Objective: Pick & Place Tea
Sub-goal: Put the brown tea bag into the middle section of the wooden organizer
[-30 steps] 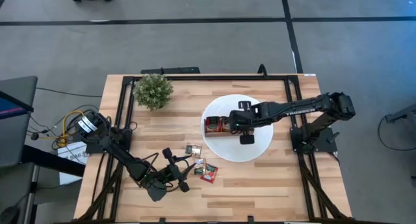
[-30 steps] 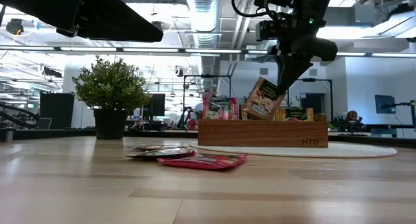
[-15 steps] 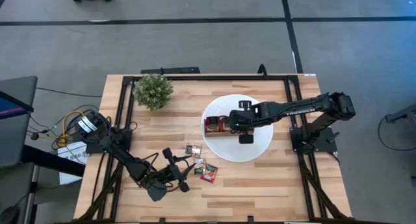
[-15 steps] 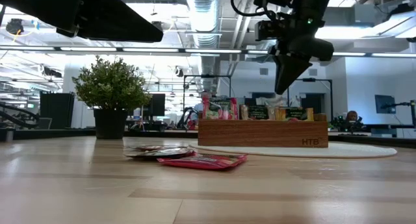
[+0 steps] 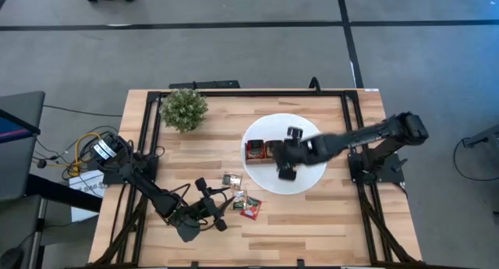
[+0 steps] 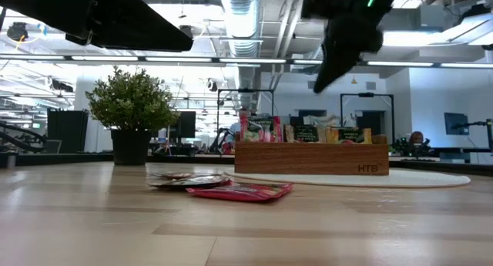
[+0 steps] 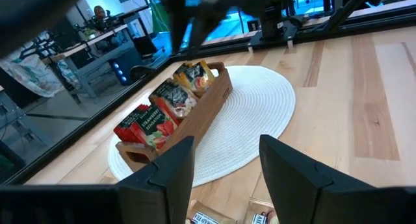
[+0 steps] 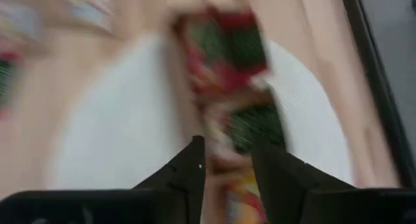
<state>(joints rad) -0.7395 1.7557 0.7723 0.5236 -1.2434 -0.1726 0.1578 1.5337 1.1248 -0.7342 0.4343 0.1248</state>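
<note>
Right pincer (image 5: 285,174) | fingers apart, empty, above plate (image 5: 312,179) | tea sachets (image 5: 261,150) in tray (image 6: 311,159) beside it

Right tool (image 5: 287,172) hangs empty, fingers parted; left tool (image 5: 221,209) waits open, raised.

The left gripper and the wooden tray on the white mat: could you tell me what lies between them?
In the high view, a few loose tea sachets lie on the table between the left gripper and the wooden tray; past them comes the white mat.
</note>
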